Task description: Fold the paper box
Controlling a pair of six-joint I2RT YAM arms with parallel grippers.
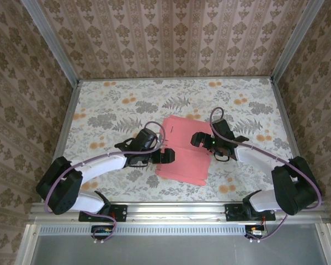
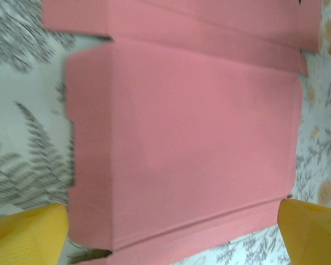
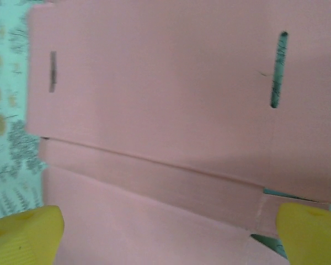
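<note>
One flowered table (image 1: 110, 105) is enclosed by patterned walls (image 1: 171, 38). The paper box (image 1: 183, 149) is laid flat at its middle, pink side up. It is flanked by the left gripper (image 1: 166, 156) and the right gripper (image 1: 197, 139), both spread wide with nothing grasped.

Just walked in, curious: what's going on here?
Two robot arms are at a flat pink die-cut card box lying on the floral table. The left gripper is at its left edge, the right gripper at its right, both open and gripping nothing. The sheet lies flat, not yet folded.
</note>
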